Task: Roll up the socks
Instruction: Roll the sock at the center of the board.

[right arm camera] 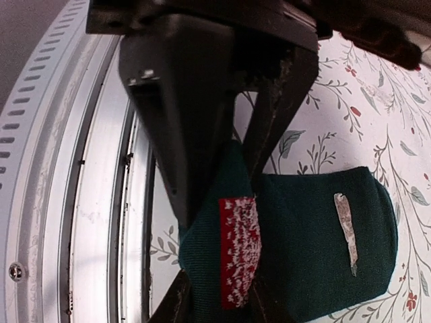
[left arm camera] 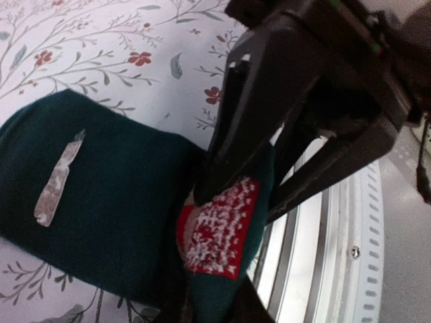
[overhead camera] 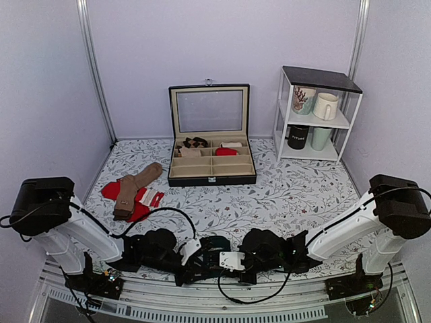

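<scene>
The dark teal socks [overhead camera: 217,243] lie at the table's near edge, between both arms. In the left wrist view the socks [left arm camera: 101,202] spread flat, with a folded edge carrying a red-and-white patch [left arm camera: 219,229]. My left gripper [left arm camera: 209,306] is slightly open around that folded edge from below. From the opposite side, my right gripper [right arm camera: 219,306] pinches the same fold with the patch [right arm camera: 239,249]. The two grippers meet nose to nose, left gripper [overhead camera: 195,262] and right gripper [overhead camera: 232,261]. A pale strip [right arm camera: 345,232] lies on the flat part of the socks.
A metal rail [overhead camera: 222,296] runs along the table's near edge, right beside the socks. Tan socks [overhead camera: 135,188] rest on red socks [overhead camera: 111,190] at the left. An open black box [overhead camera: 212,168] stands at the back centre. A white shelf [overhead camera: 316,114] with mugs stands at the back right.
</scene>
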